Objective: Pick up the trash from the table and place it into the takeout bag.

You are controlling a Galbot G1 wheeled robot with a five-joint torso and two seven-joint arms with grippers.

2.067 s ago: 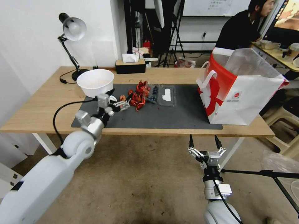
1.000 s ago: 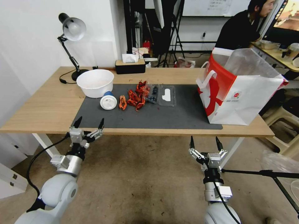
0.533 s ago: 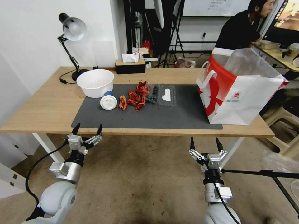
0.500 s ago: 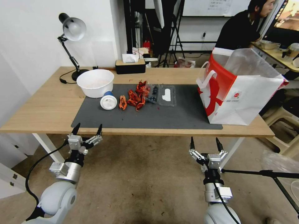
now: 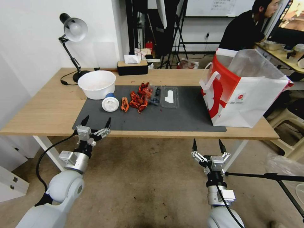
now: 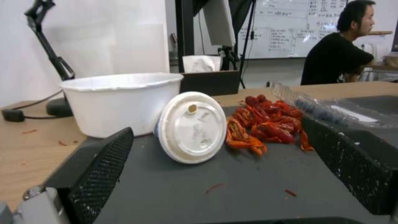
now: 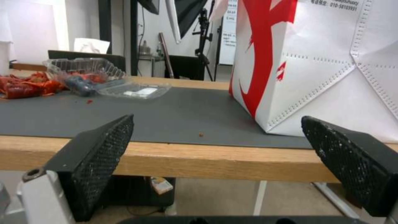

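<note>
On the table's [image 5: 44,107] dark grey mat [image 5: 171,118] lies the trash: a white bowl [image 5: 96,84], a white cup with a blue base [image 5: 110,103] on its side, a pile of red shells [image 5: 137,98] and a clear plastic container [image 5: 164,96]. The white and red takeout bag [image 5: 243,91] stands open at the mat's right end. My left gripper [image 5: 96,122] is open at the table's front edge, facing the cup's lid [image 6: 192,126]. My right gripper [image 5: 207,144] hangs open below the front edge, in front of the bag [image 7: 331,62].
A black-and-silver desk lamp [image 5: 74,30] and a black tissue box [image 5: 132,67] stand at the back of the table. A black tripod leg [image 5: 269,175] runs along the floor to the right of my right arm.
My left gripper pulled back from the cup, dropped below the table's front edge, then rose a little up and right to the edge. The right arm has barely moved.
</note>
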